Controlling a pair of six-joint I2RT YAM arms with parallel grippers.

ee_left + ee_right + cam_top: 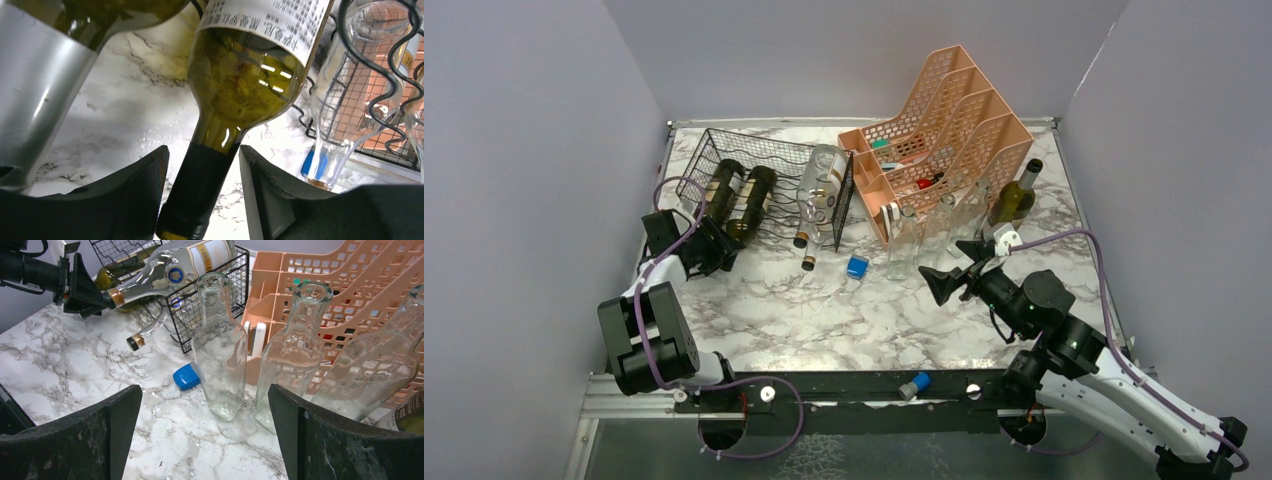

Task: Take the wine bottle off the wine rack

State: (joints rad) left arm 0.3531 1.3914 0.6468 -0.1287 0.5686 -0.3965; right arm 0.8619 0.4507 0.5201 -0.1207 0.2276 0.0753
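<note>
The black wire wine rack [724,145] stands at the back left with two dark green bottles and a clear labelled bottle [822,185] lying in it. My left gripper [714,250] is at the rack's front. In the left wrist view its jaws [204,150] stand on either side of the black-capped neck of a green wine bottle [240,85]. The right finger sits close to the neck and a gap shows by the left finger. A silver-necked bottle [40,95] lies beside it. My right gripper [952,268] [204,390] hangs wide open and empty, facing the standing glass bottles.
A peach perforated organizer [954,110] stands at the back right. Clear empty bottles [220,345] [295,350] stand before it, and a green bottle [1016,195] stands at its right. A blue cap [857,266] lies on the marble near another clear bottle's neck [809,262].
</note>
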